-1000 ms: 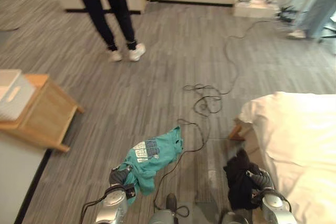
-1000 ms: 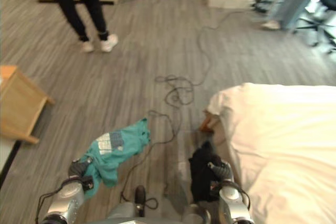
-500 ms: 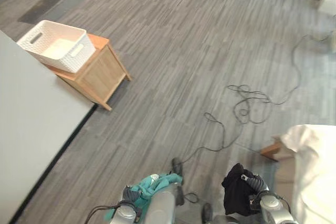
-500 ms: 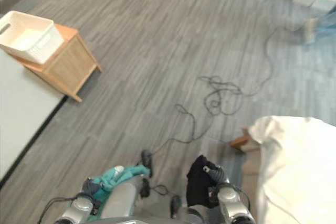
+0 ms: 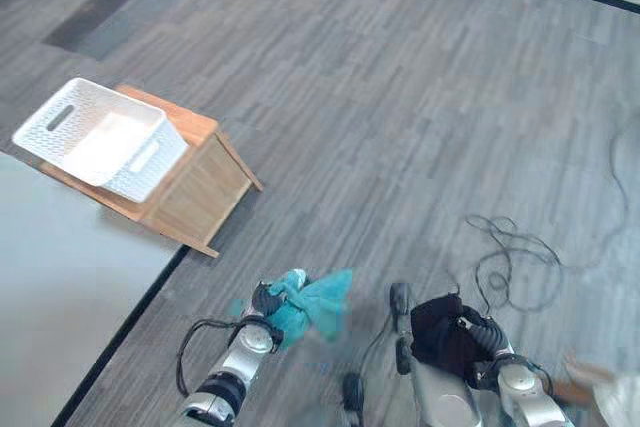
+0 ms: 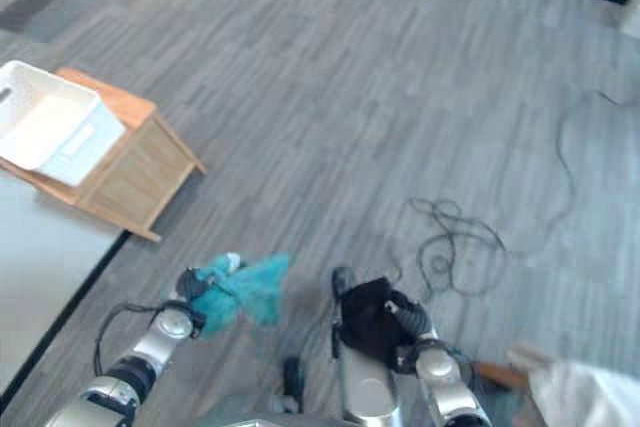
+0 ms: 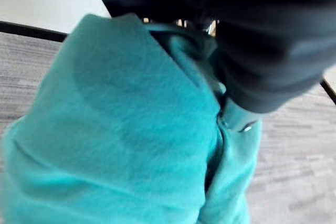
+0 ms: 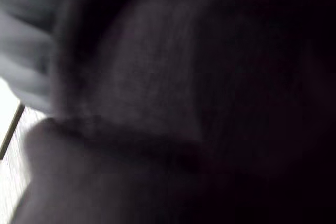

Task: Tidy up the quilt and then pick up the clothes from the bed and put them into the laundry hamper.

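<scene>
A teal shirt (image 5: pixel 312 301) hangs bunched from my left hand (image 5: pixel 263 304), whose fingers are curled into the cloth low in the eye views; the same teal cloth (image 7: pixel 121 129) covers the left wrist view. My right hand (image 5: pixel 483 333) is shut on a black garment (image 5: pixel 438 333), held low to the right; that dark cloth (image 8: pixel 184 103) fills the right wrist view. The white laundry hamper (image 5: pixel 151 154) sits on a low wooden stand (image 5: pixel 200 199) to the left, well ahead of both hands. It looks empty.
A pale flat surface with a dark edge (image 5: pixel 60 297) runs along the left below the stand. A corner of the white bed (image 6: pixel 582 389) shows at the lower right. A loose cable (image 5: pixel 510 259) lies coiled on the grey plank floor.
The camera has swung left: the bed has slid almost out of view and the hamper sits nearer. My left arm has stretched forward with the teal shirt. The black garment stays held.
</scene>
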You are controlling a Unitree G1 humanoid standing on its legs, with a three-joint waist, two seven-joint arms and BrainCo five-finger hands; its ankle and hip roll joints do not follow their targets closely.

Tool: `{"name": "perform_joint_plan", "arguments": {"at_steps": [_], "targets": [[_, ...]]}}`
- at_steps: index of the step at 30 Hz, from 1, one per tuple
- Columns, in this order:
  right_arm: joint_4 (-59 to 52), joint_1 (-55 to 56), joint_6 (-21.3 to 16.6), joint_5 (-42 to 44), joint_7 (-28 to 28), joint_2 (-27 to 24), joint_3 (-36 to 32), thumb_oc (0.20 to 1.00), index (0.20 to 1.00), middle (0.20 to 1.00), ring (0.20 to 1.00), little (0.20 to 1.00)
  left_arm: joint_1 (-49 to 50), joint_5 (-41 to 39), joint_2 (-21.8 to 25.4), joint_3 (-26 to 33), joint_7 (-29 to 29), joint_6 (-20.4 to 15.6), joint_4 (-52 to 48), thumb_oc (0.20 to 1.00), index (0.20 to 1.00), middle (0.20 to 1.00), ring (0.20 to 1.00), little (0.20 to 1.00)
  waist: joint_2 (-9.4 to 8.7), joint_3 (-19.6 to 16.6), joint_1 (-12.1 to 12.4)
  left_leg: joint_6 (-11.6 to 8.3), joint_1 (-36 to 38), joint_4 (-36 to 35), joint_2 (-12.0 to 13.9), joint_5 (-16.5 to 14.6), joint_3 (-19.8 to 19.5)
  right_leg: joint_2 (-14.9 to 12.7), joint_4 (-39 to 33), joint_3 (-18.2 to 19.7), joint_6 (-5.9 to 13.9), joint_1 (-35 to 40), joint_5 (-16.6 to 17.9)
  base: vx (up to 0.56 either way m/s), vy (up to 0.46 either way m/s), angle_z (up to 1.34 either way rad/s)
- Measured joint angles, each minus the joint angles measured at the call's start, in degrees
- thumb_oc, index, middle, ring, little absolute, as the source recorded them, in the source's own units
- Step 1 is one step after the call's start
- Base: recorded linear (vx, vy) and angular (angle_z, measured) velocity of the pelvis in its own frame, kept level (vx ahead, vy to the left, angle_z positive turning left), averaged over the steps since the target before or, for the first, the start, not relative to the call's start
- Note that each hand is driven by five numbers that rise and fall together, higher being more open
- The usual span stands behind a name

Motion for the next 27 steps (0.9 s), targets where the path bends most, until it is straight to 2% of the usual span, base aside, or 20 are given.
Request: {"name": "perform_joint_plan", "arguments": {"at_steps": [1, 3, 4, 5, 6, 7, 9, 10, 12, 13, 15, 16, 17, 18, 19, 20, 21, 23, 25, 27], "targets": [[1.4, -0.7, 0.2, -0.1, 0.0, 0.0, 0.9, 0.200, 0.200, 0.200, 0.200, 0.200, 1.9, 1.0, -0.4, -0.1, 0.0, 0.2, 0.8, 0.200, 0.200, 0.200, 0.200, 0.200, 0.35, -0.3, 0.4, -0.92, 2.3, 0.0, 0.8, -1.6, -0.6, 0.0, 1.3, -0.3, -0.50, 1.0, 0.7, 0.57, -0.293, 0.26], [5.0, -1.9, 0.5, -0.6, 0.2, 0.1, 2.7, 0.200, 0.200, 0.200, 0.200, 0.200, 4.7, 1.8, -0.5, 0.0, -0.1, 0.3, 2.7, 0.200, 0.200, 0.200, 0.200, 0.200, -0.23, -1.2, 1.5, -4.65, 4.3, 8.0, 2.0, -4.0, 1.3, 0.4, 3.0, -1.7, -2.42, 4.6, 9.9, 0.36, -0.275, 0.20], [5.7, -2.7, 0.5, -0.6, 0.4, 0.1, 3.2, 0.200, 0.200, 0.200, 0.200, 0.200, 6.0, 1.8, -1.2, 0.3, -0.1, 0.3, 3.7, 0.200, 0.200, 0.200, 0.200, 0.200, -0.24, -1.4, 1.8, -4.98, 0.7, 17.9, 2.5, -4.1, 1.4, 0.8, 2.6, -3.0, -3.29, 7.3, 11.2, 0.39, -0.389, 0.79], [5.9, -2.0, 0.5, -0.6, 0.9, -0.6, 3.7, 0.200, 0.200, 0.200, 0.200, 0.200, 6.3, 1.8, -2.1, -0.1, 0.0, -0.1, 3.4, 0.200, 0.200, 0.200, 0.200, 0.200, -1.37, -1.7, 2.5, -5.87, -10.6, 44.1, 4.8, -0.1, 3.0, 0.9, 0.6, -3.8, -4.66, 11.3, 12.2, 0.28, -0.277, 0.70], [5.8, -2.7, 0.4, -0.6, 1.1, -0.6, 4.4, 0.200, 0.200, 0.200, 0.200, 0.200, 8.0, 1.7, -2.3, 0.3, 0.2, -0.3, 3.6, 0.200, 0.200, 0.200, 0.200, 0.200, -1.51, -2.1, 5.0, -5.90, -14.5, 50.2, 5.7, 0.5, 3.0, 2.1, 1.0, -4.0, -8.53, 13.0, 10.9, 0.62, -0.401, 0.45], [5.0, -3.1, 0.3, -0.6, 1.2, -1.6, 4.6, 0.200, 0.200, 0.200, 0.200, 0.200, 8.4, 1.6, -2.4, 0.9, 0.5, 0.0, 3.2, 0.200, 0.200, 0.200, 0.200, 0.200, -1.61, -2.3, 6.1, -3.44, -21.1, 59.9, 8.4, 1.8, 3.1, 3.9, 0.8, -4.7, -9.35, 15.7, 9.6, 0.49, -0.145, 0.00], [5.5, -5.4, 0.5, -0.5, 1.0, 0.2, 4.7, 0.200, 0.200, 0.200, 0.200, 0.200, 8.9, 1.5, -1.4, 2.0, 1.4, 0.7, 3.2, 0.200, 0.200, 0.200, 0.200, 0.200, -5.68, -1.5, 9.0, -4.01, -26.8, 57.0, 11.5, 0.7, 12.6, 4.0, -3.0, -4.6, -8.77, 22.1, 7.3, 0.62, -0.101, 0.10], [4.9, -6.7, 0.4, -0.7, 1.0, 0.5, 4.9, 0.200, 0.200, 0.200, 0.200, 0.200, 10.3, 1.4, -1.1, 2.5, 1.6, 0.5, 2.9, 0.200, 0.200, 0.200, 0.200, 0.200, -7.58, -1.6, 9.7, -3.85, -30.5, 49.2, 9.9, 0.8, 16.6, 3.5, -5.2, -5.4, -4.78, 25.5, 4.2, 0.60, -0.001, 0.21], [4.0, -6.3, 0.1, -1.1, 1.2, -0.6, 5.6, 0.200, 0.200, 0.200, 0.200, 0.200, 9.8, 1.4, -1.2, 3.5, 1.8, 0.3, 2.8, 0.200, 0.200, 0.200, 0.200, 0.200, -8.02, -1.9, 9.6, -3.14, -31.6, 36.8, 8.0, 1.8, 20.3, 4.2, -7.0, -7.4, -5.10, 29.2, 4.6, 0.65, 0.056, 0.21], [3.9, -7.1, 0.2, -2.3, 1.2, -0.7, 6.2, 0.200, 0.200, 0.200, 0.200, 0.200, 10.6, 1.4, -0.8, 4.3, 1.9, 0.1, 2.6, 0.200, 0.200, 0.200, 0.200, 0.200, -8.09, -2.5, 10.8, -2.62, -32.4, 28.2, 6.6, 3.4, 25.5, 4.9, -8.5, -9.3, -1.40, 32.4, 0.5, 0.66, 0.056, 0.10], [4.4, -6.5, 0.2, -2.8, 1.4, -0.6, 6.3, 0.200, 0.200, 0.200, 0.200, 0.200, 11.0, 1.4, -1.3, 5.3, 1.8, 0.5, 3.4, 0.200, 0.200, 0.200, 0.200, 0.200, -7.35, -3.1, 9.3, -0.55, -31.4, 18.6, 4.4, 4.6, 34.7, 6.6, -8.4, -12.0, -2.10, 35.4, -1.5, 0.54, 0.067, 0.31], [4.7, -6.0, 0.6, -2.8, 1.3, -0.5, 6.4, 0.200, 0.200, 0.200, 0.200, 0.200, 11.4, 1.4, -1.8, 5.4, 1.6, 0.8, 4.0, 0.200, 0.200, 0.200, 0.200, 0.200, -6.07, -3.8, 9.2, 2.62, -30.5, 15.5, 3.5, 6.2, 38.8, 8.7, -7.2, -13.4, -2.10, 37.4, -1.5, 0.63, 0.159, 0.43], [3.7, -3.3, 0.5, -2.8, 1.7, -0.1, 6.0, 0.200, 0.200, 0.200, 0.200, 0.200, 12.6, 1.4, -2.4, 6.4, 1.4, 1.2, 4.2, 0.200, 0.200, 0.200, 0.200, 0.200, -5.08, -4.3, 8.8, 8.35, -26.3, 15.2, 1.7, 4.7, 42.3, 10.6, -3.9, -14.6, -0.05, 39.3, -2.9, 0.61, 0.152, 0.39], [3.3, -1.9, 0.5, -2.9, 1.5, 0.0, 6.4, 0.200, 0.200, 0.200, 0.200, 0.200, 13.3, 1.4, -2.7, 6.3, 1.2, 1.3, 5.2, 0.200, 0.200, 0.200, 0.200, 0.200, -3.65, -5.2, 8.8, 12.26, -22.9, 11.8, 0.4, 5.3, 40.5, 12.2, 1.4, -16.5, 1.24, 39.3, -3.7, 0.60, 0.221, 0.50], [4.0, -1.0, 0.6, -2.9, 1.2, 0.7, 6.6, 0.200, 0.200, 0.200, 0.200, 0.200, 13.0, 1.3, -2.4, 5.6, 1.1, 1.6, 6.0, 0.200, 0.200, 0.200, 0.200, 0.200, -4.88, -5.4, 8.1, 14.39, -21.3, 9.1, 0.0, 7.2, 38.0, 10.6, 6.4, -17.5, 1.74, 38.4, -5.4, 0.40, 0.159, 0.55], [4.8, 0.6, 0.7, -3.1, 1.4, 1.2, 6.5, 0.200, 0.200, 0.200, 0.200, 0.200, 13.0, 1.4, -2.6, 5.0, 0.9, 1.8, 6.2, 0.200, 0.200, 0.200, 0.200, 0.200, -5.94, -6.3, 8.1, 13.75, -19.4, 7.4, -1.5, 7.5, 36.2, 8.3, 16.6, -18.1, 2.85, 34.3, -8.9, 0.70, 0.171, 1.21], [5.7, 1.6, 0.8, -4.5, 0.8, 1.7, 3.8, 0.200, 0.200, 0.200, 0.200, 0.200, 11.9, 1.4, -4.0, 3.7, 0.7, 1.5, 7.2, 0.200, 0.200, 0.200, 0.200, 0.200, -6.32, -6.1, 5.1, 13.35, -16.8, 10.0, -2.9, 4.4, 28.7, -0.6, 44.5, -20.3, 6.38, 25.5, -5.8, 0.44, -0.007, 1.44], [5.5, 3.4, 1.2, -5.0, 0.5, 0.0, 3.6, 0.200, 0.200, 0.200, 0.200, 0.200, 9.5, 1.4, -5.4, 2.7, 0.8, 1.9, 8.0, 0.200, 0.200, 0.200, 0.200, 0.200, -5.22, -5.7, 4.0, 11.75, -12.5, 8.8, -3.7, 2.9, 23.0, -3.7, 54.5, -14.8, 5.43, 18.4, -5.9, 0.49, -0.091, 1.53], [6.1, 3.2, 1.3, -4.9, -0.1, -1.7, 1.8, 0.200, 0.200, 0.200, 0.200, 0.200, 6.6, 1.6, -6.0, 1.5, 1.2, 1.7, 6.6, 0.200, 0.200, 0.200, 0.200, 0.200, -0.09, -4.7, 2.9, 9.93, -9.8, 6.9, 0.9, 2.7, 14.3, -0.8, 49.2, -6.4, 2.36, 6.3, -7.7, 0.45, -0.215, 1.91], [5.1, 2.4, 0.9, -4.7, -0.3, -2.5, 1.7, 0.200, 0.200, 0.200, 0.200, 0.200, 5.2, 1.8, -3.9, 1.7, 2.1, 1.2, 4.0, 0.200, 0.200, 0.200, 0.200, 0.200, 0.38, -3.9, 2.3, 6.81, -6.3, 5.5, 3.8, 4.0, 9.6, -2.7, 35.0, -2.2, 3.79, 2.6, -6.9, 0.54, -0.334, 2.08]]}}
